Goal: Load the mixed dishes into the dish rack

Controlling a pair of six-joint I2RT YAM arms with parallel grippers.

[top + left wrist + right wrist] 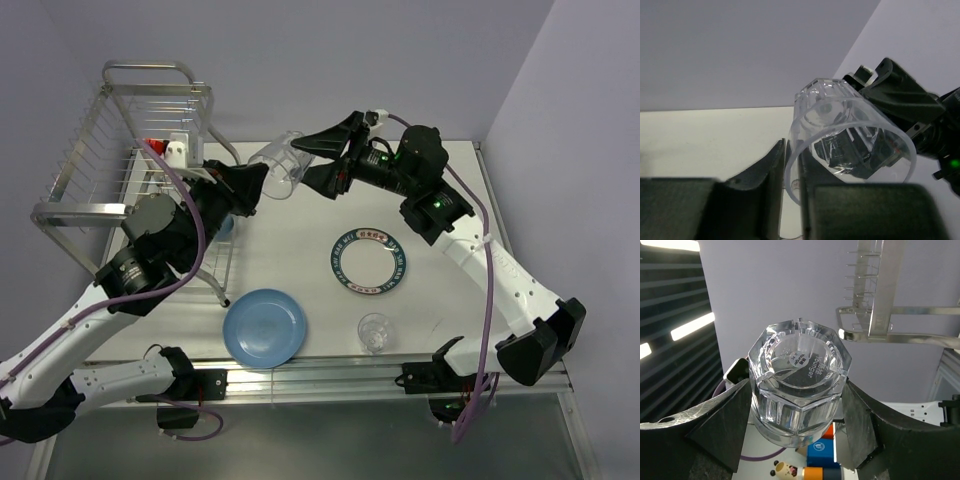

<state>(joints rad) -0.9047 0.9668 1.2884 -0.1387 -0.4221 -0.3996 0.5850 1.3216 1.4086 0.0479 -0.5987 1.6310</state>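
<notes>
Robot lab cell: white table (290,240) on alu frame (330,378), bare lilac walls (400,50).

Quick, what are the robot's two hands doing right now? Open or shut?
Left gripper: straddles the rim of the clear glass; cannot tell if it is squeezing.
Right gripper: shut on the clear glass, at its base.

Glass (374,332) lies right of plate (265,327), rack (78,211) far left.
</notes>
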